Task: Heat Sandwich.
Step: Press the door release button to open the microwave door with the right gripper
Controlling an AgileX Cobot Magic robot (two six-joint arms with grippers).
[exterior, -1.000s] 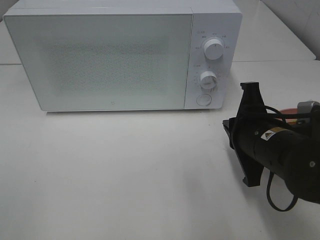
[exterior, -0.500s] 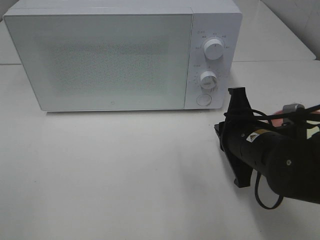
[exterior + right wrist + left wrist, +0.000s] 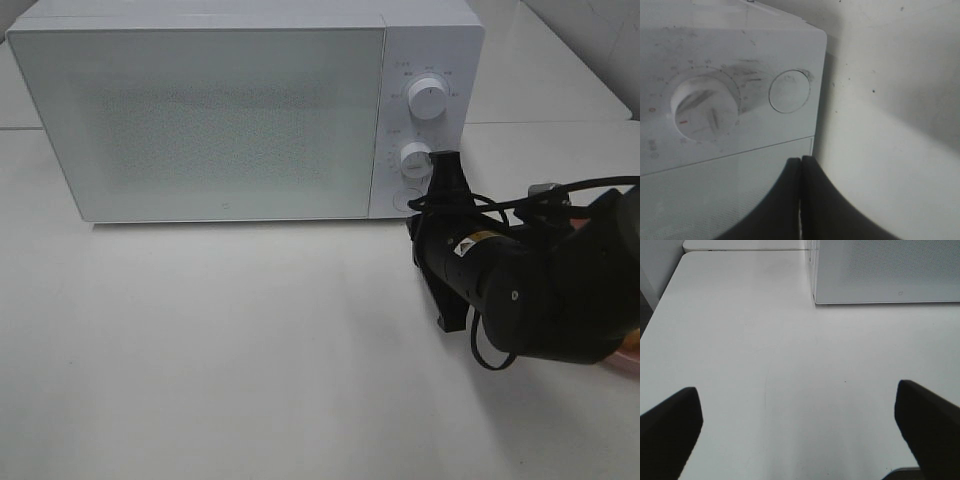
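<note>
Nearest, the left gripper (image 3: 796, 387) hangs with its jaws spread wide and nothing between them, above the bare white table (image 3: 220, 350). Farther back on the right, the bulky black right arm (image 3: 540, 295) reaches across toward the microwave's control panel. The right gripper (image 3: 801, 162) is closed, its two fingers pressed together with nothing in them, and sits just short of the round button (image 3: 789, 91) at the foot of the panel.

Only a sliver of pink plate (image 3: 628, 360) shows past the arm's lower right edge. The sandwich is hidden behind the arm, so its look and exact place cannot be told.

Farthest back stands the white microwave (image 3: 220, 110) with its frosted door shut. Two white dials, the upper dial (image 3: 428, 98) and the lower dial (image 3: 417, 157), sit one above the other on its right side.
</note>
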